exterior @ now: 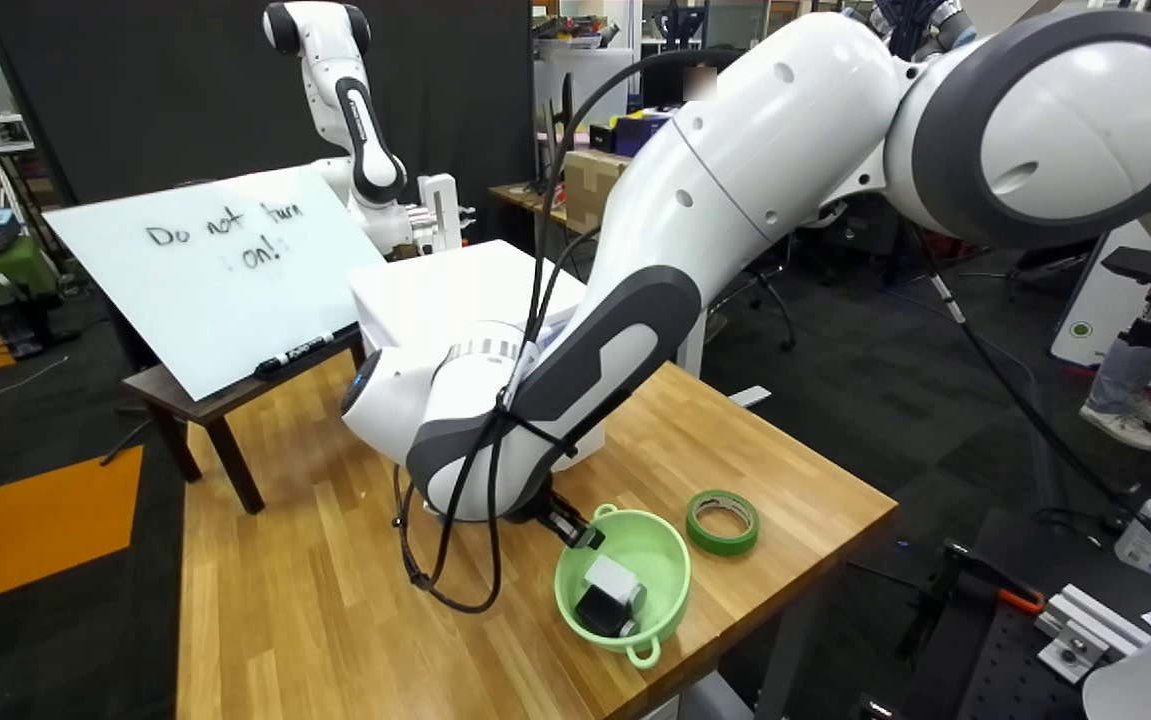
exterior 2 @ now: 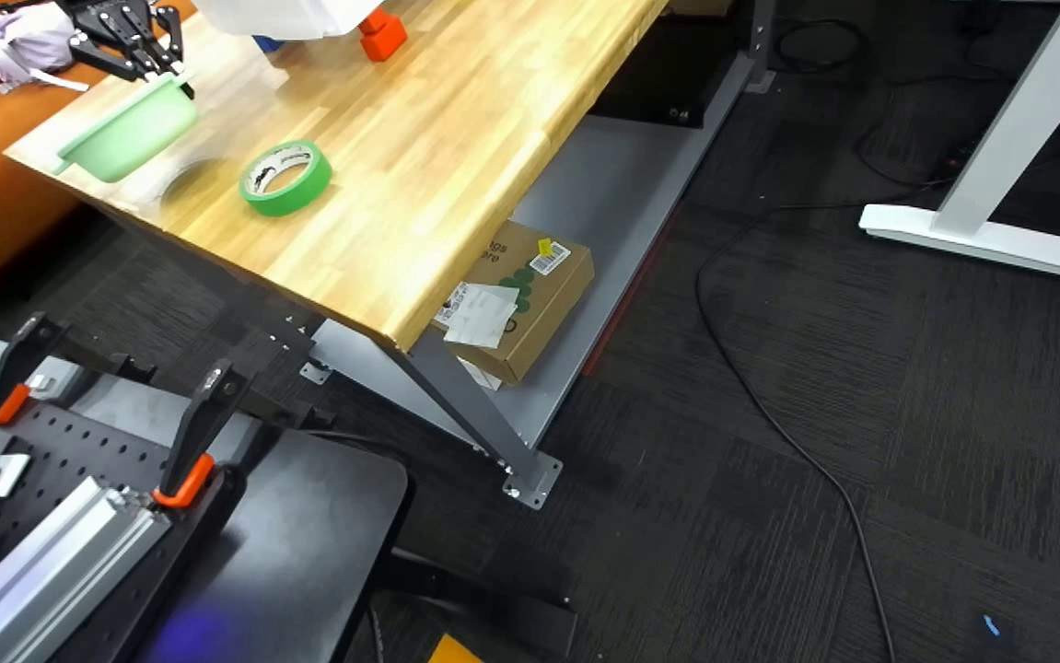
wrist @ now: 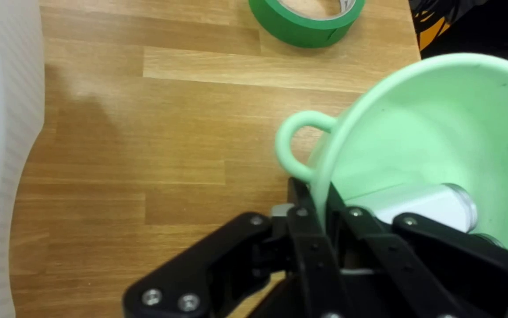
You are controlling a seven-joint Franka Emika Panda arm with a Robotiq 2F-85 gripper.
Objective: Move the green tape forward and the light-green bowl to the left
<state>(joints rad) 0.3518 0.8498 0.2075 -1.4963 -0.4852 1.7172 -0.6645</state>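
Observation:
The light-green bowl (exterior: 663,560) is tilted at the table's near end, with a white object (exterior: 613,577) and a black object inside. It also shows in an exterior view (exterior 2: 138,136), where it looks raised above the table with its shadow beside it. My gripper (exterior: 590,540) is shut on the bowl's rim beside one handle. The wrist view shows the fingers (wrist: 315,194) on both sides of the rim of the bowl (wrist: 421,123). The green tape (exterior: 720,547) lies flat beside the bowl, apart from it. It also shows in an exterior view (exterior 2: 295,195) and the wrist view (wrist: 306,34).
A white drawer unit (exterior: 475,275) stands on the wooden table (exterior: 335,600) behind the arm. Red blocks (exterior 2: 384,37) are beside it. A whiteboard (exterior: 225,280) with a marker leans on a small dark table. The table's edge is close to bowl and tape.

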